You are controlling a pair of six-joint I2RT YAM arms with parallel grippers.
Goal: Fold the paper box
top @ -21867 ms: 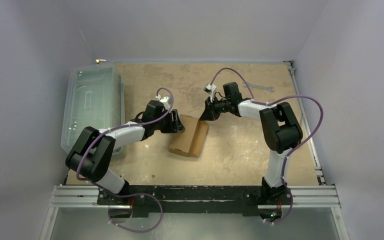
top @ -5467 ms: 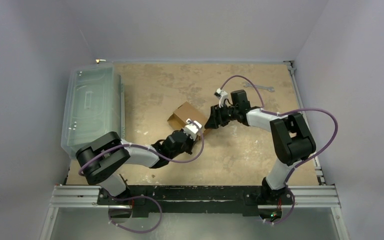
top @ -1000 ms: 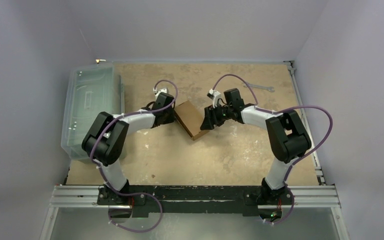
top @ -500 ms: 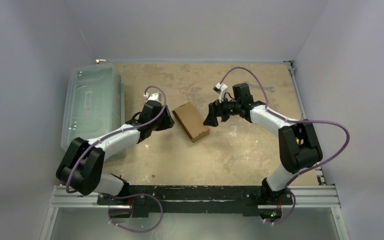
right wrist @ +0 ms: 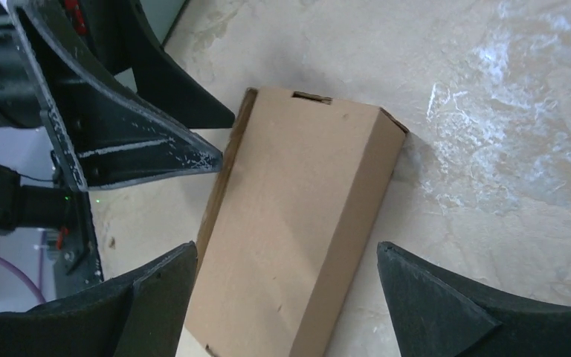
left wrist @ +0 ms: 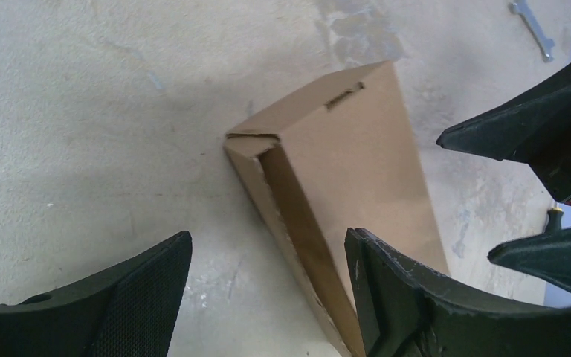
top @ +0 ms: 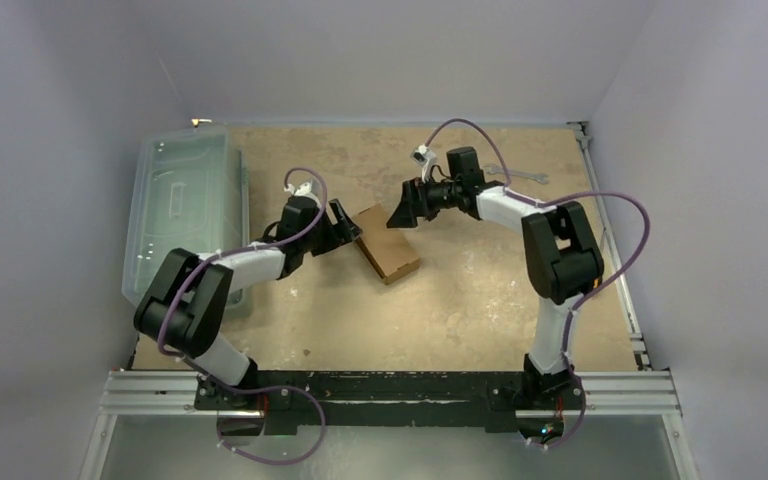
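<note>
The paper box (top: 386, 246) is a closed brown cardboard mailer lying flat mid-table, slanted. My left gripper (top: 348, 222) stands open just off its far left corner. In the left wrist view the box (left wrist: 346, 167) shows a slightly gaping side seam, and its near end runs between my open left gripper (left wrist: 268, 297) fingers without visible contact. My right gripper (top: 401, 212) hovers open over the box's far right corner. In the right wrist view the box (right wrist: 297, 216) lies below the open right gripper (right wrist: 286, 301), whose fingers stand wider than the box.
A large clear plastic bin (top: 185, 215) stands along the table's left side. A metal wrench (top: 516, 176) lies at the far right, also visible in the left wrist view as the wrench (left wrist: 531, 28). The two grippers face each other closely across the box's far end.
My left gripper has opened wider and come off the box. My right gripper opened wider and shifted toward the box's far corner. The box has turned.
</note>
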